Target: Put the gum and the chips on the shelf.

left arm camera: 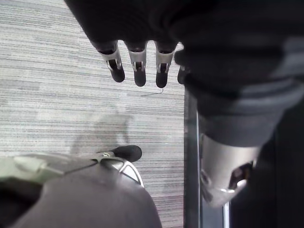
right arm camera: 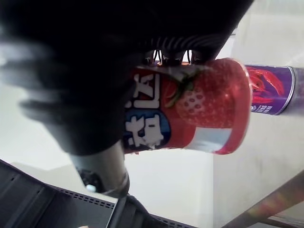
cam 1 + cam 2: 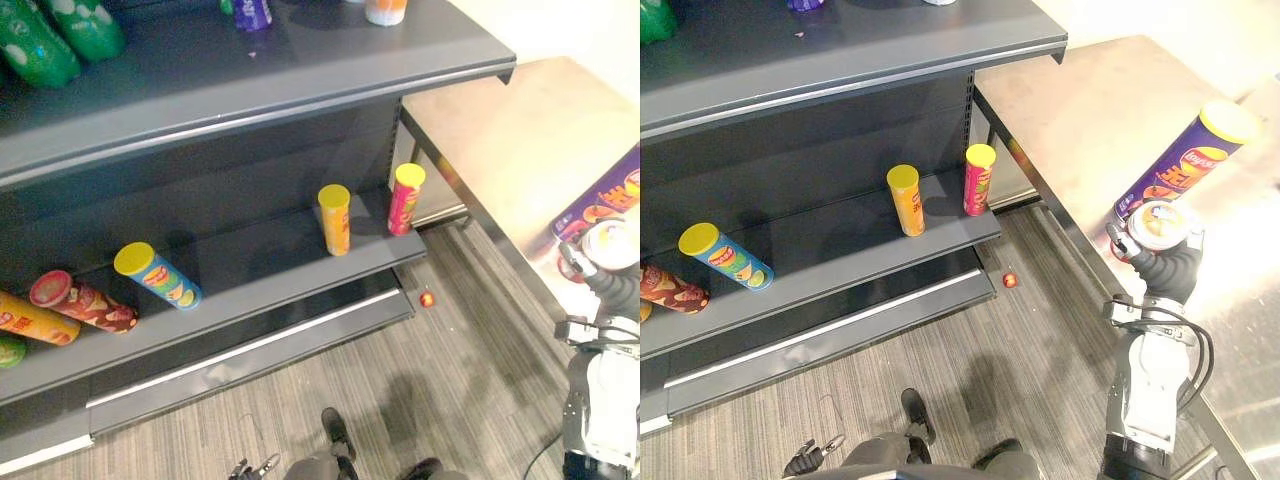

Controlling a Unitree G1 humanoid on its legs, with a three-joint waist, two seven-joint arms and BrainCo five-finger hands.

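Nearest the lens, the gum tub (image 2: 190, 104) sits in my right hand (image 3: 1170, 268), fingers (image 2: 162, 57) curled round its red body; the grasp reads as closed. Tub position: over the near edge of the table (image 3: 1090, 110), just beside the purple chips can (image 3: 1180, 165), which stands upright on the table, untouched. Step in hand, by my judgement: gum picked up, not yet placed; chips pending. Next move: swing the right arm leftward to the shelf (image 3: 840, 240), select bare board between the yellow can (image 3: 905, 200) and the blue can (image 3: 725, 255), lower the tub upright, release. My left hand (image 1: 137, 64) hangs low over the floor, fingers straight, holding nothing.
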